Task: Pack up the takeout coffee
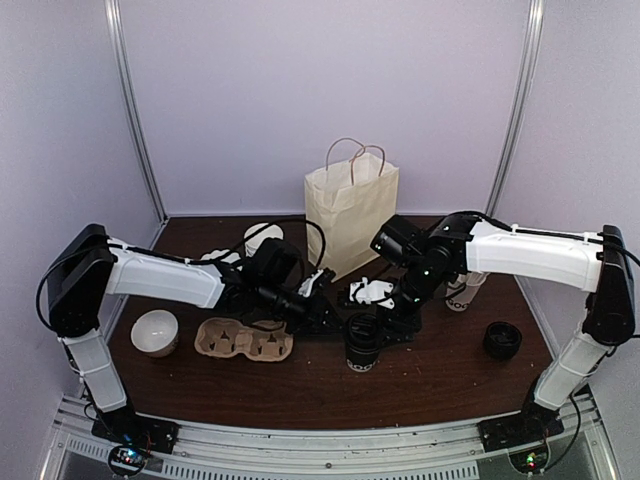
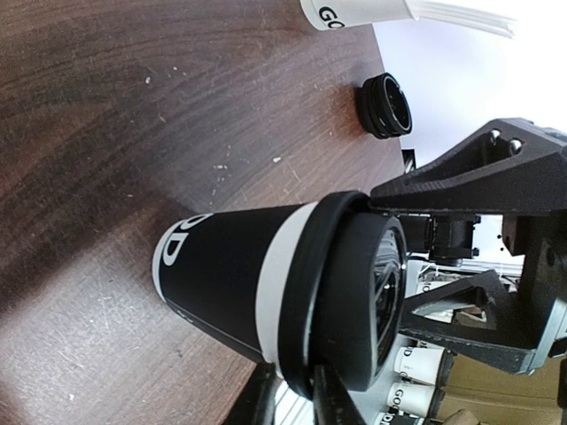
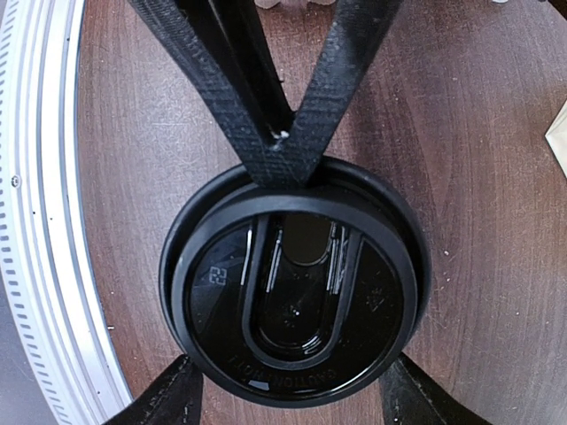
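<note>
Right tool [image 3: 291, 391] grasps takeout coffee [image 2: 226, 266]; left tool [image 2: 297, 400] grip at lid [image 3: 292, 292] rim indeterminate. Uneven force may unseat lid.

White arms [image 1: 165, 278], black joints, cables

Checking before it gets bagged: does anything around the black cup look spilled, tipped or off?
Nothing stands out. The cup stands upright with its lid on, and no spill shows on the table.
</note>
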Controlling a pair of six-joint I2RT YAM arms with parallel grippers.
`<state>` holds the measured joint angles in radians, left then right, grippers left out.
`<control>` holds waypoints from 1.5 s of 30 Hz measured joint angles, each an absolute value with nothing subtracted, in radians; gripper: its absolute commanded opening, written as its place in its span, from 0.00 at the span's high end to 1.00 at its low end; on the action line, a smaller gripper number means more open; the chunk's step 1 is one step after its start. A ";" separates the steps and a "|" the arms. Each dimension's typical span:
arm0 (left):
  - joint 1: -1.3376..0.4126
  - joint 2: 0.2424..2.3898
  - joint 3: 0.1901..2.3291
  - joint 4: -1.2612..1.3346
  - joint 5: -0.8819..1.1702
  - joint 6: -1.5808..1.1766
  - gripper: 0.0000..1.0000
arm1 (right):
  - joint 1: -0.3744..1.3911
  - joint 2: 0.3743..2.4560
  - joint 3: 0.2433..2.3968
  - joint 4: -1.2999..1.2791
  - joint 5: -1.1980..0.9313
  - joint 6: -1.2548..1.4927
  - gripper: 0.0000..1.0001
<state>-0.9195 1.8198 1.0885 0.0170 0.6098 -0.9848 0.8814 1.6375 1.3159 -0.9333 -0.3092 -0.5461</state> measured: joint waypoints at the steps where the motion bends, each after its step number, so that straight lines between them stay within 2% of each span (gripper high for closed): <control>1: -0.920 1.819 1.089 0.014 0.609 -0.978 0.77 | 0.881 1.638 1.316 -0.933 -0.308 -0.546 0.31; 4: -0.919 1.806 1.093 -0.011 0.588 -0.954 0.70 | 0.881 1.637 1.314 -0.930 -0.305 -0.543 0.30; 12: -0.961 1.749 1.100 -0.099 0.411 -0.874 0.61 | 0.890 1.623 1.296 -0.905 -0.279 -0.528 0.30; 23: -1.006 1.708 1.190 -0.211 0.293 -0.754 0.55 | 0.889 1.641 1.412 -0.964 -0.262 -0.535 0.23; 30: -1.014 1.652 1.207 -0.247 0.249 -0.726 0.50 | 0.875 1.620 1.448 -0.972 -0.264 -0.545 0.24; 35: -1.037 1.627 1.200 -0.266 0.196 -0.736 0.45 | 0.802 1.625 1.454 -0.979 -0.344 -0.530 0.24; 45: -1.107 1.647 1.183 -0.287 0.122 -0.807 0.43 | 0.701 1.710 1.454 -0.979 -0.544 -0.510 0.23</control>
<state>-1.1069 1.6466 1.1831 -0.2867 0.1219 -0.8074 0.7013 1.7100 1.4540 -0.9794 -0.5442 -0.5102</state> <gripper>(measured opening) 0.564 0.772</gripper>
